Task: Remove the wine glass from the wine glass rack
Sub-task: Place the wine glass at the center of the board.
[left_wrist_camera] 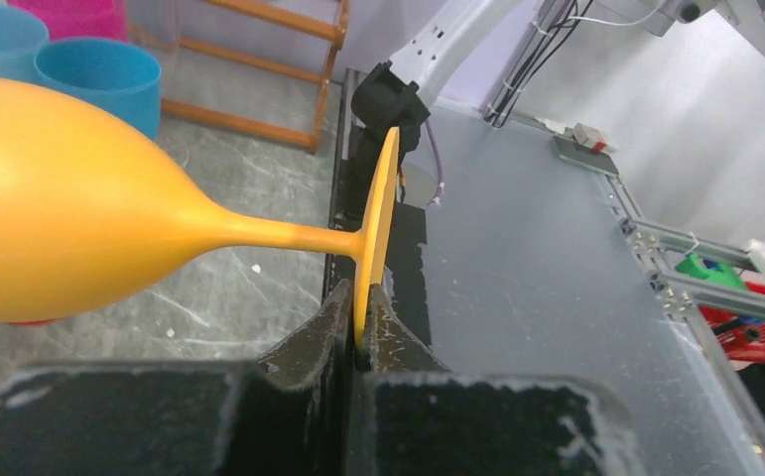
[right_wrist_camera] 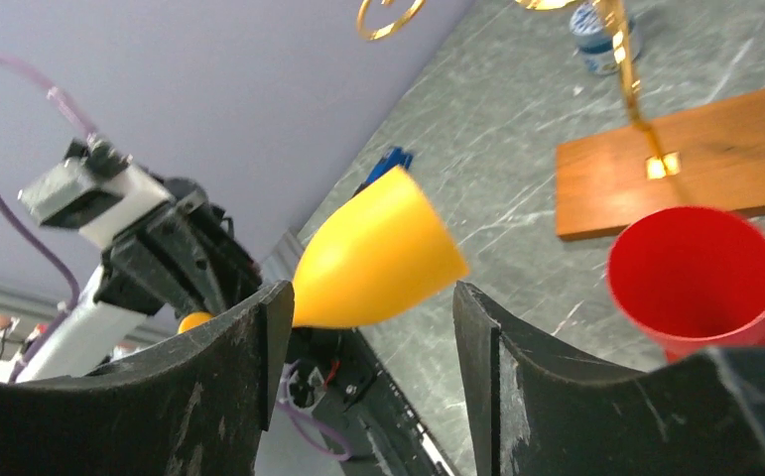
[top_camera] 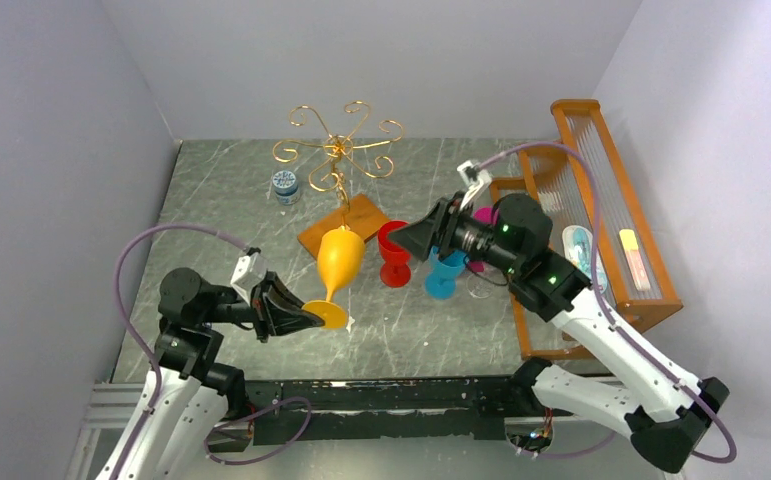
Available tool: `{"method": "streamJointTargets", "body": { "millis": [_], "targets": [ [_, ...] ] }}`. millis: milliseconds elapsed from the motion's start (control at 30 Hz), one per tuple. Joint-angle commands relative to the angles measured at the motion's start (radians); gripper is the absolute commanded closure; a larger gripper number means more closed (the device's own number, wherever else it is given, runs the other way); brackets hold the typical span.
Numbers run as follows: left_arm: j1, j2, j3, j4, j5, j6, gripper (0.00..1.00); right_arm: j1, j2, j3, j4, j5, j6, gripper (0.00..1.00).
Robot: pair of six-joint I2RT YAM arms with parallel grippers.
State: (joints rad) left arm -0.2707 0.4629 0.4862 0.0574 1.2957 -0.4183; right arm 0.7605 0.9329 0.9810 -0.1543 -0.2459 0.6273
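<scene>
The yellow wine glass point(top_camera: 340, 260) is held in the air, tilted, bowl toward the rack. My left gripper point(top_camera: 311, 316) is shut on the rim of its round foot, as the left wrist view shows, with the jaws pinching the thin foot point(left_wrist_camera: 376, 228) of the glass point(left_wrist_camera: 70, 228). The gold wire wine glass rack point(top_camera: 338, 150) stands on its brown wooden base point(top_camera: 346, 226) behind the glass, with no glass on its arms. My right gripper point(top_camera: 409, 240) is open and empty, and points at the yellow bowl point(right_wrist_camera: 378, 253) from the right.
A red glass point(top_camera: 393, 252), a blue glass point(top_camera: 444, 272) and a magenta one point(top_camera: 483, 218) stand right of the base, under my right arm. The orange wooden frame with clear rods point(top_camera: 611, 210) fills the right side. A small jar point(top_camera: 285, 186) sits left of the rack.
</scene>
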Motion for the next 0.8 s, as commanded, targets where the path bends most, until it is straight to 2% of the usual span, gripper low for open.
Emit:
{"method": "streamJointTargets", "body": {
  "millis": [0,67,167,400,567,667,767],
  "targets": [
    [-0.007,-0.058,-0.027,0.394,0.030,-0.139,0.95,-0.174,0.048,0.065,-0.062,-0.314,-0.008,0.36],
    [-0.008,-0.075,-0.013,0.391,0.028,-0.076,0.95,-0.224,0.082,0.055,-0.030,-0.428,0.027,0.36],
    [-0.011,-0.053,0.000,0.293,0.042,0.057,0.95,-0.243,0.114,0.034,0.052,-0.533,0.075,0.35],
    [-0.032,-0.031,-0.056,0.220,0.119,0.240,0.95,-0.245,0.106,-0.027,0.194,-0.578,0.138,0.31],
    [-0.076,0.009,-0.089,0.242,0.145,0.333,0.95,-0.244,0.152,0.006,0.180,-0.603,0.116,0.30],
    [-0.106,0.057,-0.070,0.138,0.148,0.498,0.95,-0.244,0.170,0.002,0.214,-0.594,0.140,0.30],
    [-0.127,0.102,-0.035,-0.062,0.199,0.738,0.95,-0.244,0.210,0.004,0.218,-0.595,0.163,0.30]
  ]
}}
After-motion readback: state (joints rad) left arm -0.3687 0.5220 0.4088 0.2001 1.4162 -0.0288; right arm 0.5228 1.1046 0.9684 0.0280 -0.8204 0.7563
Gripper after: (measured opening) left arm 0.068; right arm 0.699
